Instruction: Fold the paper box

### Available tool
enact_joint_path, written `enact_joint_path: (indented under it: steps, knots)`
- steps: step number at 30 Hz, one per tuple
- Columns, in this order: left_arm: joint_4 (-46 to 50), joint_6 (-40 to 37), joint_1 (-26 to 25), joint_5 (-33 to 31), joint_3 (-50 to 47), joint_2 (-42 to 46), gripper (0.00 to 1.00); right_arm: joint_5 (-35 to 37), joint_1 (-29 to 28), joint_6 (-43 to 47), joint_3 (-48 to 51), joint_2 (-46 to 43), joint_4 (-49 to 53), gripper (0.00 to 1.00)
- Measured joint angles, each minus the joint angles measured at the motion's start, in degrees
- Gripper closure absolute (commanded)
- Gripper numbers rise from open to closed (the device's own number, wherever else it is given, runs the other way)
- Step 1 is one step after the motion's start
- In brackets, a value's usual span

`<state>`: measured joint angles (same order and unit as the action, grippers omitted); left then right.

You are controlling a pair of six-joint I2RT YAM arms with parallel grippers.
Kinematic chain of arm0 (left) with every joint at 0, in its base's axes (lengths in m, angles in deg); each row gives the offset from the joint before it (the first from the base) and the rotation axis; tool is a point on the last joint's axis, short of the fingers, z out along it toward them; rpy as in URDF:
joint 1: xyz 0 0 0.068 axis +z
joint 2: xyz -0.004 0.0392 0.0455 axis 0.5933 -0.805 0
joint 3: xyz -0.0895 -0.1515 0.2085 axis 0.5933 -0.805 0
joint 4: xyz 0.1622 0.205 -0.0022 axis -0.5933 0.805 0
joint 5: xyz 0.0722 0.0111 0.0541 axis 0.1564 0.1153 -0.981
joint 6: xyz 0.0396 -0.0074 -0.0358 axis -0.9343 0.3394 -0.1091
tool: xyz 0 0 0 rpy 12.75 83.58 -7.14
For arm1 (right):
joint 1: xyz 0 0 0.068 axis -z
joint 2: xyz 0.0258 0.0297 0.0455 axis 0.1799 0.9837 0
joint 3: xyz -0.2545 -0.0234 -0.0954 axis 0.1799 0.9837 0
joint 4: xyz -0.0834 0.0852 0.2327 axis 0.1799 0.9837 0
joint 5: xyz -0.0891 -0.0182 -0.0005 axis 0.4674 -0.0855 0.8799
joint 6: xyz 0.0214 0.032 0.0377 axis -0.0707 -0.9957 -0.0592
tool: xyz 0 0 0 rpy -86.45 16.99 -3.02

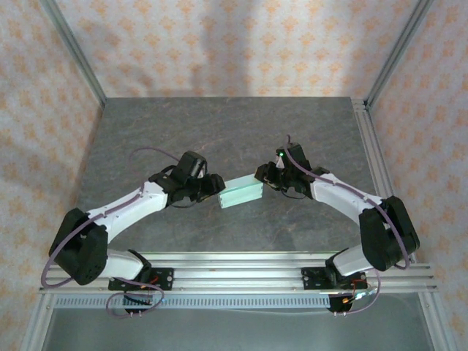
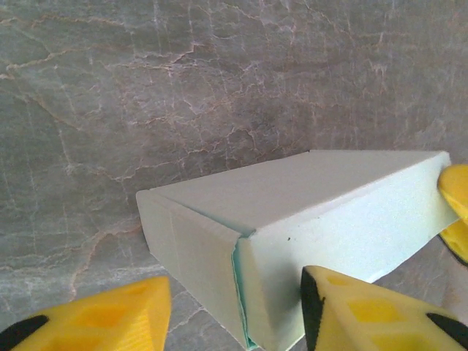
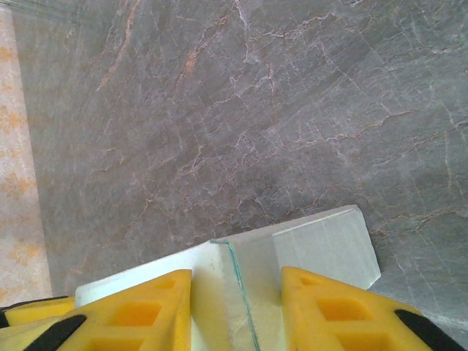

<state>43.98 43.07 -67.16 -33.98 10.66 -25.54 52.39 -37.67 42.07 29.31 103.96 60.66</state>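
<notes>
The paper box (image 1: 241, 194) is a small closed mint-blue card box held above the table between both arms. My left gripper (image 1: 213, 187) is at its left end and my right gripper (image 1: 264, 176) at its right end. In the left wrist view the box (image 2: 307, 205) shows an end flap with a slightly gaping seam. My left gripper (image 2: 232, 292) is open round that corner: one finger lies against the long side, the other stands clear of the flap. In the right wrist view my right gripper (image 3: 235, 281) is open, both fingers resting over the box's end (image 3: 322, 245).
The box is above a grey marbled table (image 1: 219, 131) with patterned walls behind and at the sides. An aluminium rail (image 1: 241, 274) runs along the near edge, where both arm bases are bolted. A fingertip (image 2: 457, 194) of the right gripper shows at the box's far end in the left wrist view.
</notes>
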Motion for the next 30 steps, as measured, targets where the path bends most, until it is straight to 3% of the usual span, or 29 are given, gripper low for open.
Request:
enact_joint_path:
  steps: [6,15,22,25,30]
  knots:
    - [-4.5,0.7,0.0,1.3,-2.6,0.0,0.70,-0.1,0.0,0.0,0.9,0.0,-1.4,0.67]
    - [-9.4,0.4,0.2,1.7,-5.4,0.3,0.86,-0.2,0.5,1.0,3.3,0.0,-6.9,0.84]
    - [-11.0,0.4,0.2,1.5,-6.3,0.4,0.89,0.0,0.7,2.3,5.0,-0.7,-9.8,0.93]
    - [-10.9,0.1,0.2,1.3,-6.3,0.4,1.00,0.0,0.7,2.5,5.2,-1.0,-10.1,0.95]
    - [-11.4,0.0,0.2,1.3,-6.8,0.7,1.00,0.4,0.7,3.0,5.6,-1.6,-10.2,0.98]
